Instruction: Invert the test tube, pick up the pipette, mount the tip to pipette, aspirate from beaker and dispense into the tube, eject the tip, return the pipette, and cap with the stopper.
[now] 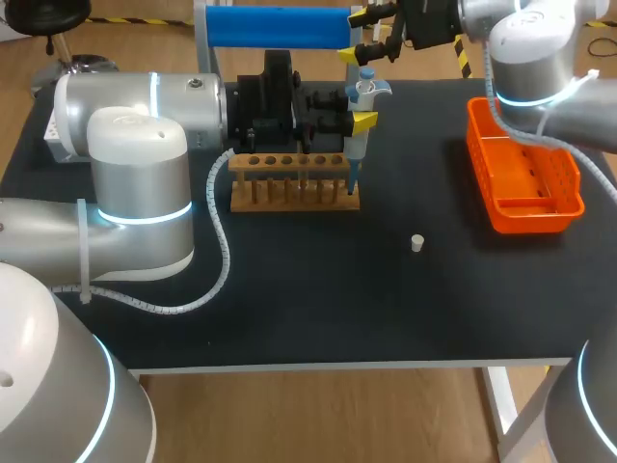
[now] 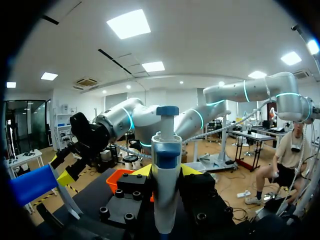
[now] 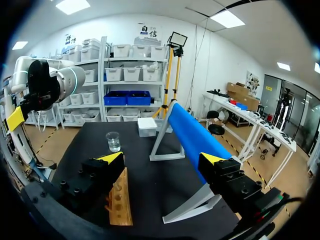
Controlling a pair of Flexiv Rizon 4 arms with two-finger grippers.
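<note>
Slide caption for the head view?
Left hand holds the pipette upright at the wooden rack; stopper lies loose, orange tray to its right.

left arm stretches in from the left, its claw clamped on the upright pipette. right arm sits far right, its claw spread wide.

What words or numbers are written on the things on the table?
No text can be read on anything on the table.
pipette: no print can be made out.
wooden rack: plain, no label.
orange basket: no label shows.
stopper: too small to tell.
beaker: any marks are too small to read.
</note>
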